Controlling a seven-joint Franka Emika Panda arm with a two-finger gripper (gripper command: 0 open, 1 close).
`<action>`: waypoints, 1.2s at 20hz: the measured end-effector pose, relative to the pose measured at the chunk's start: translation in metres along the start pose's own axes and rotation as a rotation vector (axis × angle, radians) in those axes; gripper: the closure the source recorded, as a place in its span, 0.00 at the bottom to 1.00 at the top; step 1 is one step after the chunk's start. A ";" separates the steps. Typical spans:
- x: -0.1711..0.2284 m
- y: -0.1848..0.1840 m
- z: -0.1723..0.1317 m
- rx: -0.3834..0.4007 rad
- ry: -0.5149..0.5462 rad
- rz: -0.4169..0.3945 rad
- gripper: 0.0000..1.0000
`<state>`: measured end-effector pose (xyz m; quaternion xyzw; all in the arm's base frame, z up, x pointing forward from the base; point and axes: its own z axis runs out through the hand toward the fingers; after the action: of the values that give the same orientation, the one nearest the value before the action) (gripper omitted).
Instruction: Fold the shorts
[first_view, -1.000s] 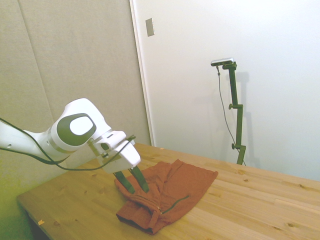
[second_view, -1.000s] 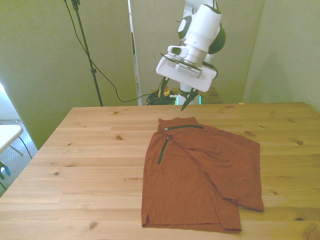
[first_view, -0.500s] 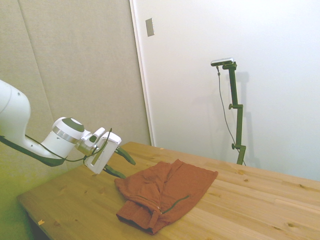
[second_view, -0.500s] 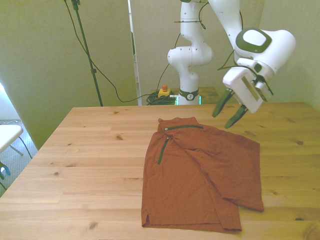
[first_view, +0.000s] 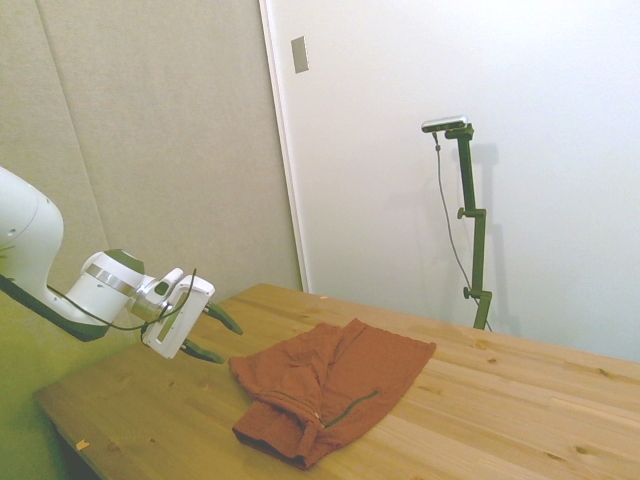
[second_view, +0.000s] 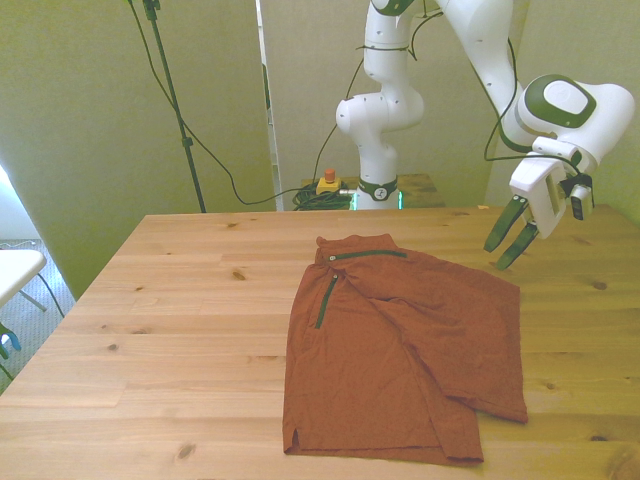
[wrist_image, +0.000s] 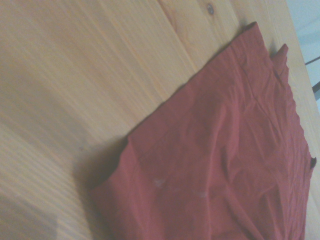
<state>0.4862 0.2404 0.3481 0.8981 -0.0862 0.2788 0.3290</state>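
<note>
The rust-brown shorts (second_view: 400, 340) lie spread on the wooden table (second_view: 180, 330), with dark zipper lines near the waistband at the far side. In the side view the shorts (first_view: 330, 385) look rumpled, one end bunched up. My gripper (second_view: 508, 243) hangs open and holds nothing, just above the table off the shorts' edge at the front view's right. In the side view the gripper (first_view: 212, 335) sits left of the fabric, apart from it. The wrist view shows a corner of the shorts (wrist_image: 225, 160) on bare wood.
A red and yellow button box (second_view: 327, 184) and cables lie on a wooden stand behind the table. A white chair edge (second_view: 15, 270) shows at the front view's left. Bare tabletop surrounds the shorts on all sides.
The arm has swung from above the shorts' waistband out to the front view's right and lowered beside the fabric. The fingers stay open. The shorts have not moved.
</note>
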 end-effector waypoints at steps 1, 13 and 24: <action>-0.002 -0.002 -0.001 0.003 0.001 -0.005 0.00; 0.005 -0.010 0.042 0.010 -0.015 -0.008 0.00; 0.030 -0.006 0.066 0.049 0.008 0.066 1.00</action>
<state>0.5427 0.2034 0.3200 0.9013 -0.1078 0.2954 0.2980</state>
